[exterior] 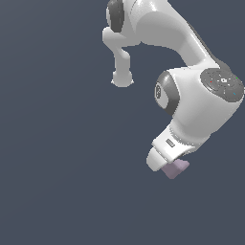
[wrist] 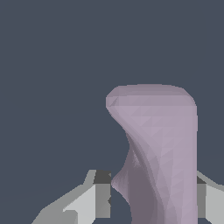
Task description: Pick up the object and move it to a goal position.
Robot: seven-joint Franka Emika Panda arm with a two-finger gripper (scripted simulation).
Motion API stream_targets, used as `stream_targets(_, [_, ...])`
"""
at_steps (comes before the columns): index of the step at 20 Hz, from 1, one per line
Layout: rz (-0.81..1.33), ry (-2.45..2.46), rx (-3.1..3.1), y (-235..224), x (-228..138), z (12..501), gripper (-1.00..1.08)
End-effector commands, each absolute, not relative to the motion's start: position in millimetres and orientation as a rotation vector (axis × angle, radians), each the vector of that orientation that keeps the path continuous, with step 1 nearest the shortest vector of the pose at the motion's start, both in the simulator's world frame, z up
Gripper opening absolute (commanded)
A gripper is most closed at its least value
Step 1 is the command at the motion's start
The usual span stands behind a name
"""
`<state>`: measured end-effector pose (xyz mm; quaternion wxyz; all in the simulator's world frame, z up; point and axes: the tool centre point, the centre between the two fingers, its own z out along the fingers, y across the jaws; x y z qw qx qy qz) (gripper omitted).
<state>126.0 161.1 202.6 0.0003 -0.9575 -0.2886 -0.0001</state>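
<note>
The object [exterior: 175, 168] is a small pale lilac curved block that sticks out just below the white hand [exterior: 162, 152] of my arm, at the exterior view's lower right. In the wrist view the object [wrist: 157, 140] fills the space between my two grey fingers. My gripper [wrist: 151, 190] is closed on the part where a pointed bump sticks out, with one finger [wrist: 98, 197] against one side and the other finger [wrist: 204, 199] against the other. The block's broad rounded end points away from the hand. My fingers are hidden behind the hand in the exterior view.
The ground is a plain dark blue-grey surface [exterior: 57, 167] with no other objects in view. The arm's white links [exterior: 201, 105] and base [exterior: 122, 76] take up the exterior view's upper right.
</note>
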Motion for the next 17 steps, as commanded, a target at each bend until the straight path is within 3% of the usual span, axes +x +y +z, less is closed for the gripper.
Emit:
stream_targets(1, [0.0,-0.906,-3.008,169.2,129.5,217.4,-1.0])
stream_targets(17, [0.0,-0.906,-3.008,186.2,138.6,247.4,-1.0])
